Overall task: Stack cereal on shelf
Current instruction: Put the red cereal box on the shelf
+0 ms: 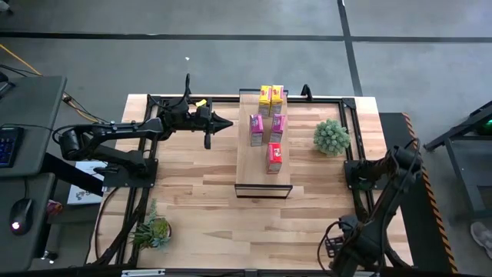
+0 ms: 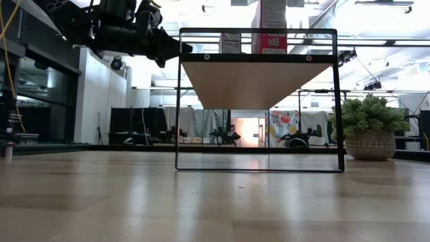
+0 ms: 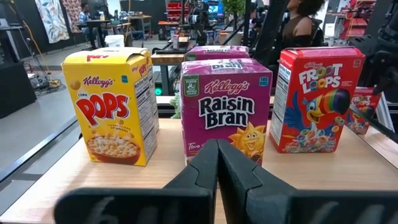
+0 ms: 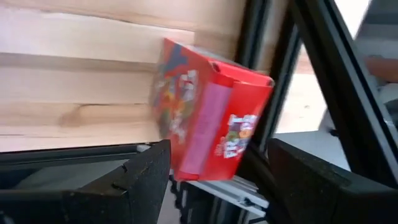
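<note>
The shelf [image 1: 263, 173] stands mid-table. On its top stand two yellow cereal boxes [image 1: 270, 96], two magenta ones [image 1: 262, 128] and a red one [image 1: 274, 157]. My left gripper [image 1: 229, 123] is shut and level, just off the shelf's left side, pointing at the front magenta box [image 3: 225, 106]. Another red box [image 4: 208, 121] lies tilted by the black frame at the table's right edge. My right gripper [image 4: 217, 158] hangs over this box, pointing steeply down and open, with one finger on either side of it. In the high view the right arm [image 1: 377, 173] hides the box. My right gripper's fingers [image 4: 146, 171] stand close on either side of the tilted red box's lower end [image 4: 186, 168]. I cannot tell whether they touch it.
A round potted plant [image 1: 331, 136] sits right of the shelf, between it and the right arm. A second plant [image 1: 154, 231] is at the near left corner. A black frame [image 1: 350, 123] runs along the table's edges. Bare wood lies in front of the shelf.
</note>
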`<state>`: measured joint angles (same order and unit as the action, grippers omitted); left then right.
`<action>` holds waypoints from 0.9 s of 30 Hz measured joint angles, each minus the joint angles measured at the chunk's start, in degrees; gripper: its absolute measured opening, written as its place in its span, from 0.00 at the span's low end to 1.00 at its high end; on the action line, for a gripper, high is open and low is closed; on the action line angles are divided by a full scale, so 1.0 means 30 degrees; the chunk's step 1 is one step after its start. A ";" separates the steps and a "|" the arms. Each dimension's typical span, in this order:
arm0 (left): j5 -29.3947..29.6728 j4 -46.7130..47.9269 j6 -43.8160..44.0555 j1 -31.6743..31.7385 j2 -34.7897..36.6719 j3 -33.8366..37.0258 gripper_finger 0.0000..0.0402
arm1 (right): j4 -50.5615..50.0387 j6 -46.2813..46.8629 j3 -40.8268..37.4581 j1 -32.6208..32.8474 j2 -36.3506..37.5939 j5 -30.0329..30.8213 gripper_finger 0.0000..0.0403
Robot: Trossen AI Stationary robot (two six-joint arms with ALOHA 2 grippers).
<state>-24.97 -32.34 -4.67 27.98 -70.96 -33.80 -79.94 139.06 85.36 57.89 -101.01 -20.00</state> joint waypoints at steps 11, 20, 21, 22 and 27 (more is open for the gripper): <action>0.0007 0.0104 0.0007 0.0002 0.0000 0.0000 0.00 | 0.0387 -0.0007 0.0000 0.0257 -0.0606 0.0052 0.65; 0.0004 0.0155 0.0007 0.0006 0.0000 0.0000 0.00 | -0.0423 -0.0266 0.0003 0.0474 -0.1016 -0.0294 0.65; 0.0004 0.0155 0.0007 0.0009 0.0000 0.0000 0.00 | -0.0416 -0.0312 0.0006 0.0474 -0.1132 -0.0401 0.65; 0.0000 0.0158 0.0007 0.0009 0.0000 0.0000 0.00 | -0.0409 -0.0364 0.0007 0.0474 -0.1252 -0.0468 0.65; 0.0000 0.0155 0.0004 0.0009 0.0000 0.0000 0.00 | 0.0259 -0.0695 0.0000 0.0474 -0.1612 -0.0474 0.65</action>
<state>-24.97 -31.88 -4.66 28.01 -70.96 -33.80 -79.16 136.98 85.36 59.31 -105.84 -21.42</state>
